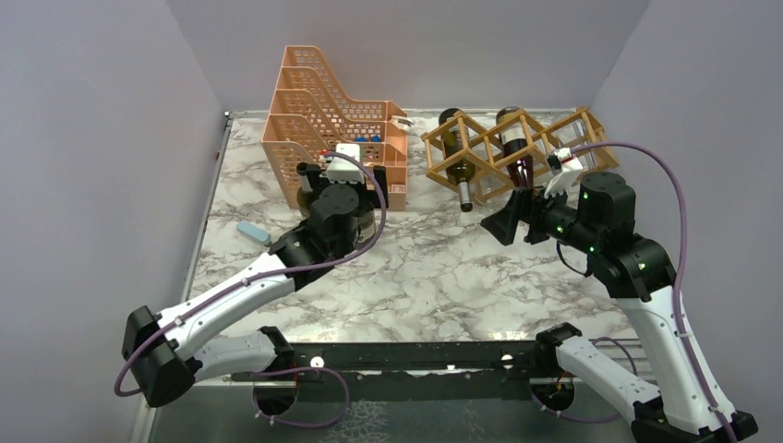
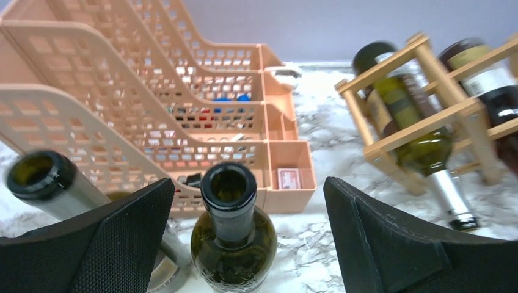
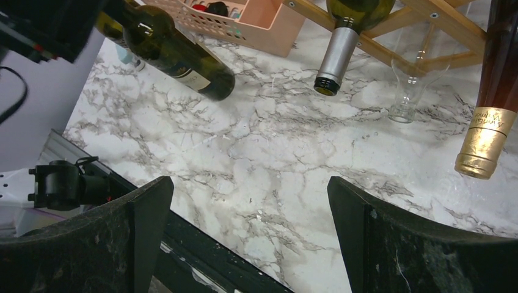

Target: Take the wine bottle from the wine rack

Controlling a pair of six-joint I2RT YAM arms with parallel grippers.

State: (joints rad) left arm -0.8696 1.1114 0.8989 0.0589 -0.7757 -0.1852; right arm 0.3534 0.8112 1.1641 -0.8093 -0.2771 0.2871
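The tan wooden wine rack [image 1: 430, 157] stands at the back right, with a green bottle [image 1: 452, 148] and a dark bottle [image 1: 512, 138] lying in its cells, necks towards me. My right gripper [image 1: 522, 220] is open and empty just in front of the rack. In its wrist view the right gripper [image 3: 250, 183] hangs over bare marble, with the silver-capped neck [image 3: 333, 61] and the gold-capped neck [image 3: 488, 134] ahead. My left gripper [image 2: 249, 183] is open around an upright open green bottle [image 2: 232, 226] without touching it. The rack [image 2: 446, 85] is to its right.
An orange perforated organizer [image 1: 323, 111] stands at the back centre-left, right behind the left gripper. A second bottle neck [image 2: 43, 180] is at the left jaw. A clear glass [image 3: 412, 91] stands under the rack. A small blue-grey object [image 1: 252, 231] lies at the left.
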